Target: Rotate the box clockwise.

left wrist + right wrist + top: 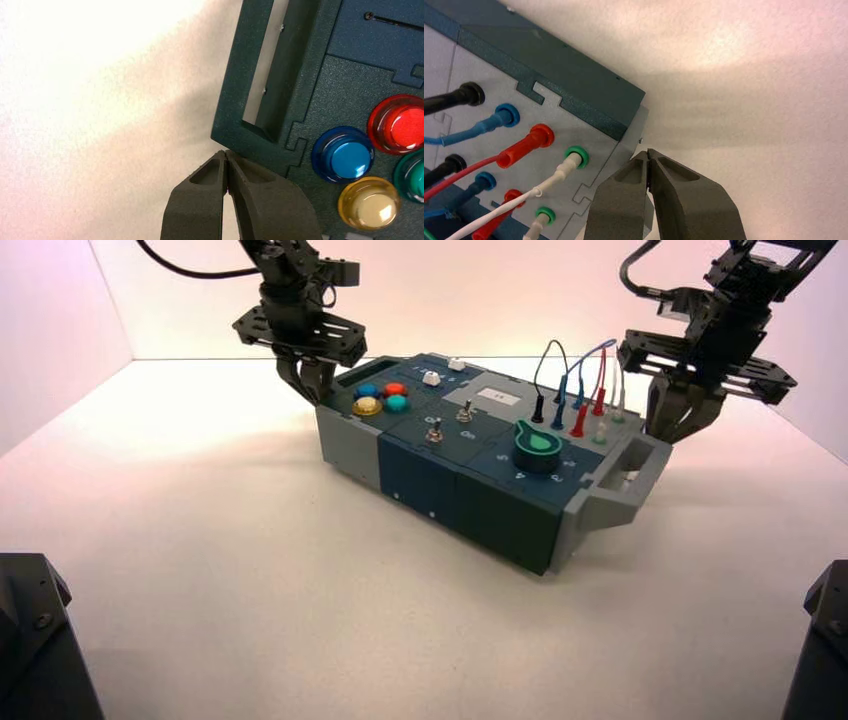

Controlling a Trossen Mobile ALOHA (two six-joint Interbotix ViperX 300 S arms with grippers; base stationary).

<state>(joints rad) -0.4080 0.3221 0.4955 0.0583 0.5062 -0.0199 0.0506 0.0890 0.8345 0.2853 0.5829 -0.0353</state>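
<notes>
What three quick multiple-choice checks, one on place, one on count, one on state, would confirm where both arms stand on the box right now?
1. Where is the left gripper?
A. over the green dial
B. at the box's corner by the coloured buttons
C. parked off the table

2. How many round coloured buttons sit by that corner?
A. two
B. four
C. six

3. How do the right gripper's fingers stand?
A. wide open
B. clamped on a wire
C. shut, tips together, beside the wire end

Key: 1 B, the left wrist view shows the tips at the handle corner near the blue button. 2 B, blue, red, green and yellow show. 3 C, the right wrist view shows the tips meeting with nothing between them.
</notes>
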